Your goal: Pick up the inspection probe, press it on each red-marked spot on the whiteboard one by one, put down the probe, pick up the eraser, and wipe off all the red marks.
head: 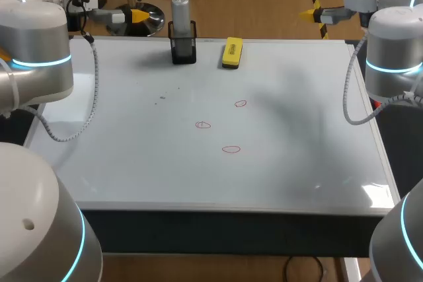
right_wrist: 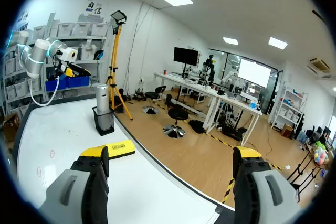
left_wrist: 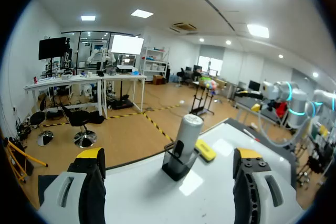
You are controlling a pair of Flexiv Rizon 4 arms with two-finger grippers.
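Standing upright in its black holder [head: 183,51] at the whiteboard's [head: 198,183] far edge, the inspection probe [head: 180,8] looks rigid and smooth, probably light, perhaps slippery. It is best pinched on its exposed upper half. Left gripper [left_wrist: 168,157] and right gripper [right_wrist: 168,153] hang spread, empty. The eraser [head: 232,52] lies near the holder, so room is tight there, but wide open toward the board's middle.

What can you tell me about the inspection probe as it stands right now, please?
The inspection probe is a smooth grey cylinder, metal-looking, with a flat top. It stands upright in a black holder near the far edge of the whiteboard, its upper half sticking out. The yellow eraser lies apart beside it. Only the holder touches it.
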